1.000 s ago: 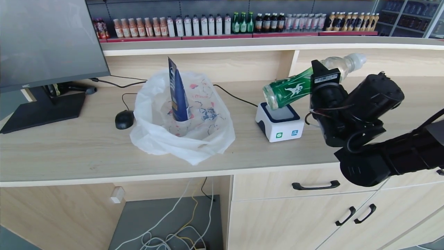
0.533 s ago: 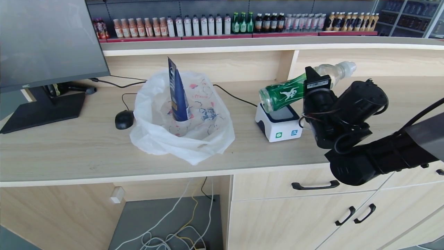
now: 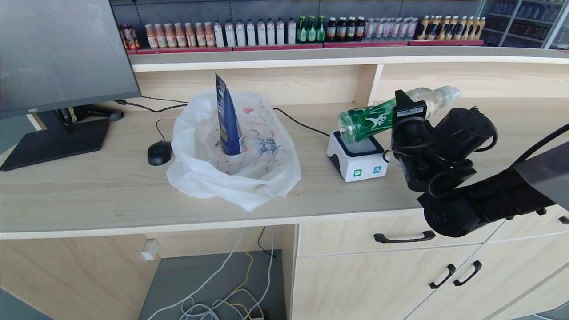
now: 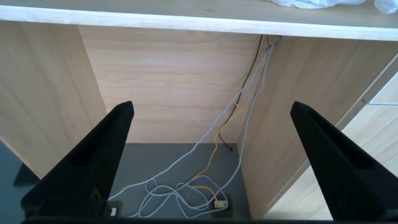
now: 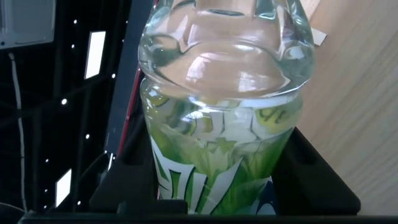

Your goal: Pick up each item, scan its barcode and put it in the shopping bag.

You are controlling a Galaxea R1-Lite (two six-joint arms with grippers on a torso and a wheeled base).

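The long, pale wood-grain worktop (image 3: 111,195) carries a crumpled white plastic shopping bag (image 3: 266,173) near its middle, standing open. Just to the bag's left lies a black computer mouse (image 3: 159,153), and farther left sits the flat black base of a monitor stand (image 3: 58,142). To the bag's right stands a white box-shaped barcode scanner (image 3: 358,161). A thin black cable (image 3: 298,122) runs along the back to the scanner.

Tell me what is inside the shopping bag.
A blue tube stands upright inside the white shopping bag, crimped end up. The bag's crumpled front wall hides its floor, so anything lying flat there cannot be seen.
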